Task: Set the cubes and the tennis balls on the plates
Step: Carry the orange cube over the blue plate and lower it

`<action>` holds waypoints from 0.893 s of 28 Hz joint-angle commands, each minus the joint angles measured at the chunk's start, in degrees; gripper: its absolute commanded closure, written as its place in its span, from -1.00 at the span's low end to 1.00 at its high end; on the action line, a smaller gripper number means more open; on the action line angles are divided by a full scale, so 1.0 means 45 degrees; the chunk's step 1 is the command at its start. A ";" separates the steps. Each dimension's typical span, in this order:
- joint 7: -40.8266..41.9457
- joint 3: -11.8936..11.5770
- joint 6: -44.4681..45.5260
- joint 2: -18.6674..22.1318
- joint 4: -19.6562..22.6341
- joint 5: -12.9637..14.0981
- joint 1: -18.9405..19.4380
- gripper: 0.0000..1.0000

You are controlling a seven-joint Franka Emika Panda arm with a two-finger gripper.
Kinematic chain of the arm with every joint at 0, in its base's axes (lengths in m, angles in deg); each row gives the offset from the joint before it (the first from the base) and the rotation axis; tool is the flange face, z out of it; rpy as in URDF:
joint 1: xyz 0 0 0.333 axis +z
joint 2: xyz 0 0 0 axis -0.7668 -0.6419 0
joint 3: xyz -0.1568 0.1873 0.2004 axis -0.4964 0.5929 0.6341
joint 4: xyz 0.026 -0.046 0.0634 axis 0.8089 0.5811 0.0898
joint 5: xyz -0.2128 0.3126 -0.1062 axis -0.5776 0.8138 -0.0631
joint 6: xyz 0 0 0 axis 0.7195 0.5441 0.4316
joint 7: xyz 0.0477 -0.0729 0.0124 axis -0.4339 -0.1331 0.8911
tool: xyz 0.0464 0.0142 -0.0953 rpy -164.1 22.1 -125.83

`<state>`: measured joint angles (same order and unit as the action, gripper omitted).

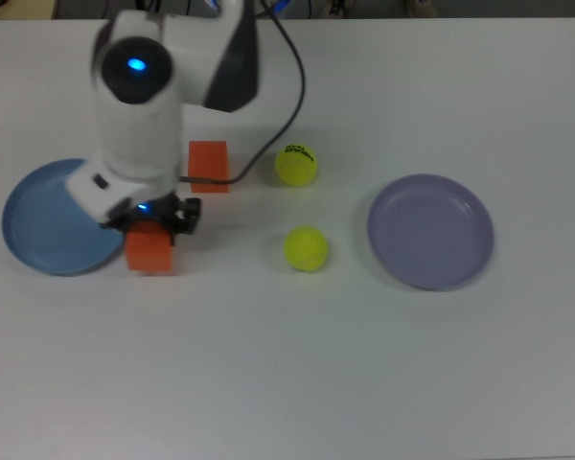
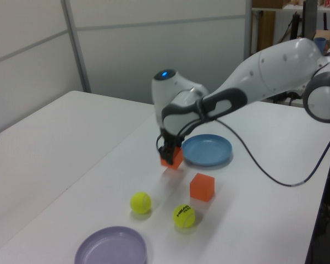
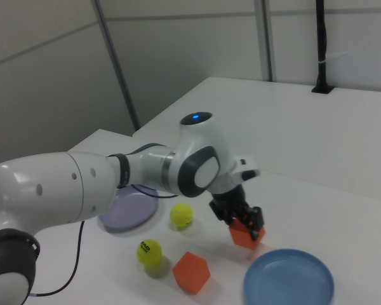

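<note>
A robotics lab. A white robot arm [image 2: 264,71] works over a wide white table [image 1: 364,364], with plain grey partition panels [image 2: 154,49] behind (cluttered shelving far right).

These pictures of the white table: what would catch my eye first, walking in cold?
Probably the big white robot arm, its claw shut on an orange cube lifted just beside the blue plate. Next, the bright things on the table: a second orange cube, two yellow-green tennis balls, and an empty lavender plate at the top view's right.
</note>
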<state>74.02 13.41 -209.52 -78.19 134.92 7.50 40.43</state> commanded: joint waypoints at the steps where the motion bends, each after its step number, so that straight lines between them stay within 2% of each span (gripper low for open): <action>1: 0.1188 0.0026 0.0293 0.0554 0.0259 0.0713 -0.1002 1.00; 10: 0.1717 0.0007 0.0430 0.0262 0.0376 0.0733 -0.1921 0.97; 16: 0.1775 0.0007 0.0411 0.0027 0.0356 0.0693 -0.1961 0.11; 18: 0.1931 0.0007 0.0469 0.0027 0.0356 0.0713 -0.1961 -0.69; 19: 0.1874 0.0007 0.0469 0.0027 0.0356 0.0713 -0.1961 -1.00; 25: 0.1912 0.0026 0.1170 0.0631 0.0317 0.0771 -0.2292 -1.00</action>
<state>80.69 13.47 -208.29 -78.78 135.78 9.72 31.44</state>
